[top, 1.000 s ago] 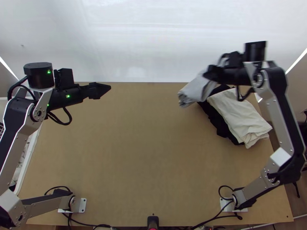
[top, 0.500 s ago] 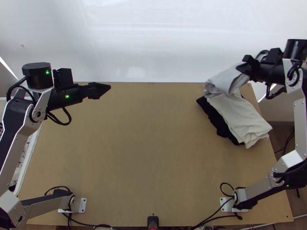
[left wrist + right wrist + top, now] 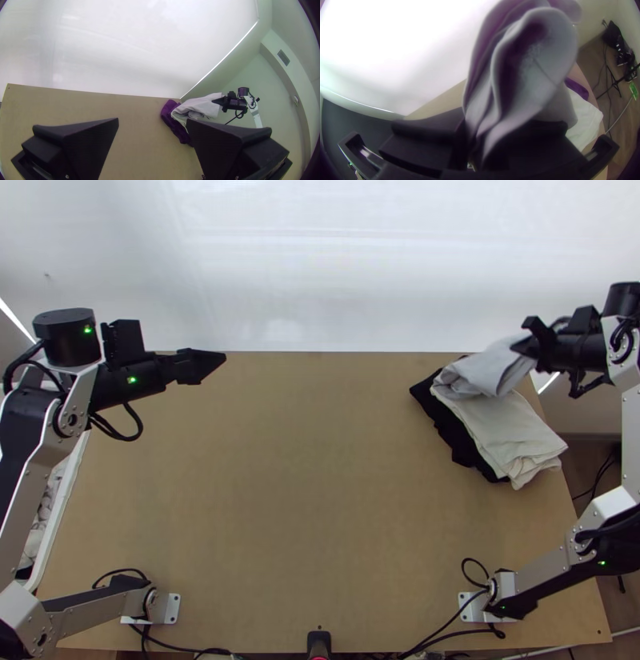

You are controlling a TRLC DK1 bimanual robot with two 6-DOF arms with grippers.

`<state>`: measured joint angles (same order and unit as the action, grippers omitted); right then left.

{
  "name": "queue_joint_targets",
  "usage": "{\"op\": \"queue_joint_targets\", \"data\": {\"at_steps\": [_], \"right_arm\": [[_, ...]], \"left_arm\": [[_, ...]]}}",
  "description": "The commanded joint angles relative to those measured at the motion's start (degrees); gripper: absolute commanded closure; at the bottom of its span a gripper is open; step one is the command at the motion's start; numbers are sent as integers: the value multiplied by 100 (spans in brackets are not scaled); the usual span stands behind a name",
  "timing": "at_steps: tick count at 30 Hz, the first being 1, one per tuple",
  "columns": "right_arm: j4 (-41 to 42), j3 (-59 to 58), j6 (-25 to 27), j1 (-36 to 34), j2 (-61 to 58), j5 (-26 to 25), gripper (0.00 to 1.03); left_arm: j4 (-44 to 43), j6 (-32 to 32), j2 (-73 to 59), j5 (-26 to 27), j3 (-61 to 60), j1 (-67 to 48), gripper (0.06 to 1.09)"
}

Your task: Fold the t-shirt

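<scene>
While the right gripper (image 3: 515, 346) is at the far right corner of the desk (image 3: 280, 484), its jaws are clenched on one end of the light grey t-shirt (image 3: 480, 372). The shirt is gathered in loose folds (rather rumpled ones, with a big rounded loop showing in the right wrist view), and its free part lies over the far end of a cream cloth (image 3: 508, 432). I cannot tell how much of its weight rests there. The cream cloth is folded in layers and lies on a black cloth (image 3: 448, 428), which sticks out along its left side. Well apart from this pile, the left gripper (image 3: 225, 358) points inward over the far edge of the desk, on the left side. Its jaws are released, standing wide apart in the left wrist view.
</scene>
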<state>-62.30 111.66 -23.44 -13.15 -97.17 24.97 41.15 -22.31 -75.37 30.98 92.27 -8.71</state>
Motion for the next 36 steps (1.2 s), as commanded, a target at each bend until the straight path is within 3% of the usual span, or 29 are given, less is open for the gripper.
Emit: {"op": "queue_joint_targets", "data": {"at_steps": [1,9,10,14,17,18,23,28,33,36], "right_arm": [[-318,-663,244,-531,13,-186,100],[-397,-1744,797,-1120,136,-1566,100],[-397,-1849,815,-1155,154,-1768,96],[-405,-2218,868,-1366,207,-2304,51],[-528,-2491,876,-1392,391,-2717,11],[-652,-2544,876,-1401,444,-2770,8],[-1205,-2667,982,-1401,998,-3121,4],[-775,-2192,1061,-1111,1666,-3420,4],[957,-2570,1316,-417,1833,-3640,4],[2934,-3739,1606,-171,1982,-3692,4]], "left_arm": [[-1,-2,58,145,37,142,10],[-1,-2,102,365,19,405,10],[-1,-2,102,400,10,440,10],[-1,-11,102,488,2,502,10],[-1,-2,111,497,-16,511,10],[-1,-2,111,497,-34,511,10],[-1,7,119,549,-77,563,10],[-10,16,111,628,-95,669,10],[-63,7,128,655,-174,722,10],[-89,-11,146,655,-174,722,10]]}}
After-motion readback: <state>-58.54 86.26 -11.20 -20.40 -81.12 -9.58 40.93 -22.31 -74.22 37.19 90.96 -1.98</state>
